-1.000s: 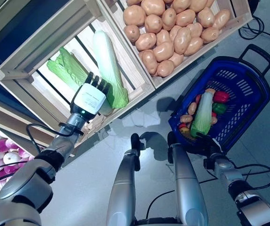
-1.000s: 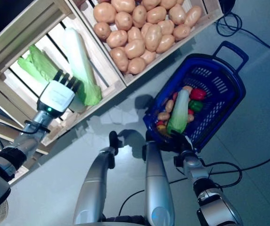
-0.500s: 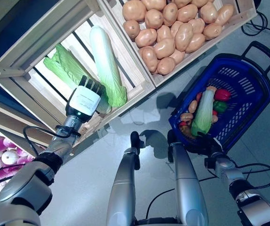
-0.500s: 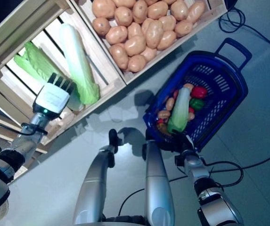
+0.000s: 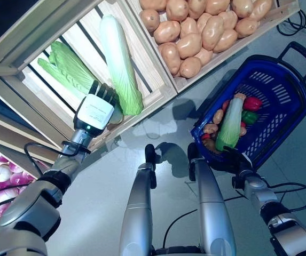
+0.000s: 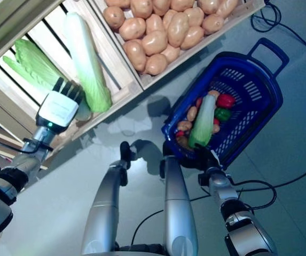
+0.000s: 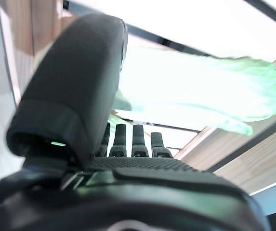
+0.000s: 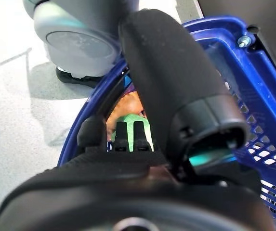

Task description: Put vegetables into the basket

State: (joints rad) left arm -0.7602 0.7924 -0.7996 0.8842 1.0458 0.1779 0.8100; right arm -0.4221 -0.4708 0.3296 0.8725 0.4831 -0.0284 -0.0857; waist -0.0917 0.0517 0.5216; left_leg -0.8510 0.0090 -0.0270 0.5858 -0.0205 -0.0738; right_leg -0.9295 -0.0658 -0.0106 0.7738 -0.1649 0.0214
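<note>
Left hand (image 5: 95, 108) reaches into the slatted wooden crate (image 5: 35, 80), its fingers (image 5: 106, 90) straight and relaxed at the leafy end of a long napa cabbage (image 5: 118, 63) that lies in the crate; the left wrist view shows the thumb raised beside the pale green leaves, closing on nothing. A second leafy green (image 5: 67, 66) lies just beside it in the same crate. Next crate holds potatoes (image 5: 201, 32). Right hand (image 5: 233, 161) sits at the near rim of the blue basket (image 5: 281, 114) on the floor; its fingers are open and do not grip the rim. Another cabbage (image 5: 230, 124) already lies in the basket, on top of a red pepper (image 5: 251, 103), a green pepper (image 5: 249, 117) and small potatoes.
</note>
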